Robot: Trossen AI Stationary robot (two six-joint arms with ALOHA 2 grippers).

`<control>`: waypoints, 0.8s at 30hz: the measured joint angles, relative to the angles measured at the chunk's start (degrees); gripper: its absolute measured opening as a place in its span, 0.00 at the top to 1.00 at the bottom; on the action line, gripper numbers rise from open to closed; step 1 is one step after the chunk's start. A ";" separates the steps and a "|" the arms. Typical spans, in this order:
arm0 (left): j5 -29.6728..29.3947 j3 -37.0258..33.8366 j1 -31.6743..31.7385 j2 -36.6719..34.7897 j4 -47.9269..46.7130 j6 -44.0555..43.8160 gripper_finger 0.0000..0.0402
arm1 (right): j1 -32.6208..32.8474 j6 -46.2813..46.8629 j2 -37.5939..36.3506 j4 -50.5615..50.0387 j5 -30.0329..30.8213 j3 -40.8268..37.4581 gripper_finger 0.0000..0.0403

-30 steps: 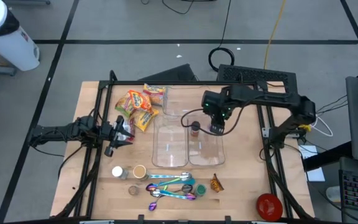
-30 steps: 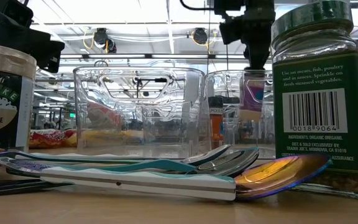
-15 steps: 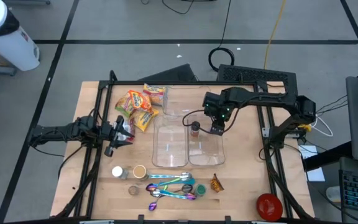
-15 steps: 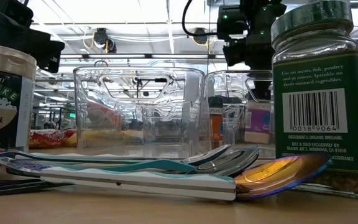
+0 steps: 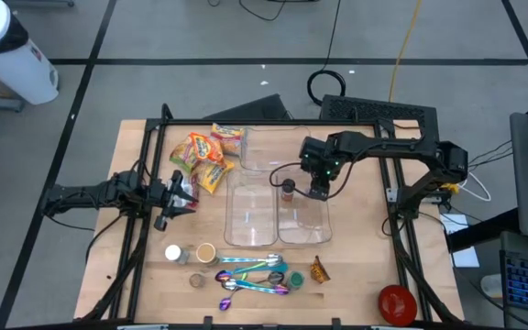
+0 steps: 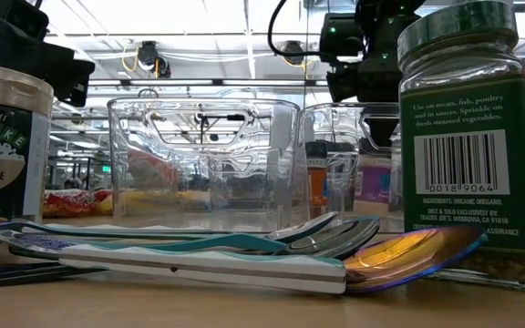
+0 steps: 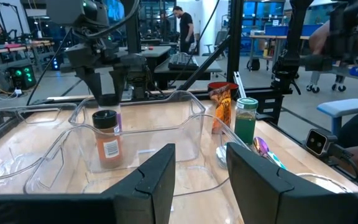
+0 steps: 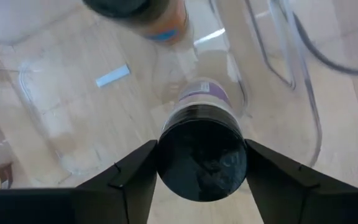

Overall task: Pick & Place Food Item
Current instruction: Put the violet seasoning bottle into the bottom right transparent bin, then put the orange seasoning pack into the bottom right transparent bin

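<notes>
We see our right gripper (image 5: pixel 318 190) lower than a moment ago, its fingers now parted on either side of the black-lidded purple jar (image 8: pixel 202 147), no longer clamped on it. The jar stands upright in the right-hand clear bin (image 5: pixel 324 234), beside the orange spice jar (image 5: pixel 288 190). We judge this placement made. Our left gripper (image 5: pixel 176 195) waits partly open at the bench's left.

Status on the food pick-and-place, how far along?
Done: an orange spice jar and a purple-labelled, black-lidded jar stand in the right clear plastic bin. In hand: nothing; the right gripper hovers open above it, and the left gripper waits open at the table's left. Left: yellow snack packets lie outside the bins.
</notes>
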 joint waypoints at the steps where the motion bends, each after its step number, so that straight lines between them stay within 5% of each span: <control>1: 0.00 0.00 0.00 0.00 0.00 0.00 0.62 | -0.01 -0.02 -0.01 0.38 0.04 -0.08 0.45; 9: 0.00 0.00 -0.01 0.00 -0.01 0.00 0.62 | 0.00 0.44 -0.23 1.19 -0.04 -0.42 0.34; 24: 0.00 0.00 -0.02 0.00 0.00 0.00 0.62 | 0.02 5.43 -8.55 -2.18 -2.18 -0.28 0.34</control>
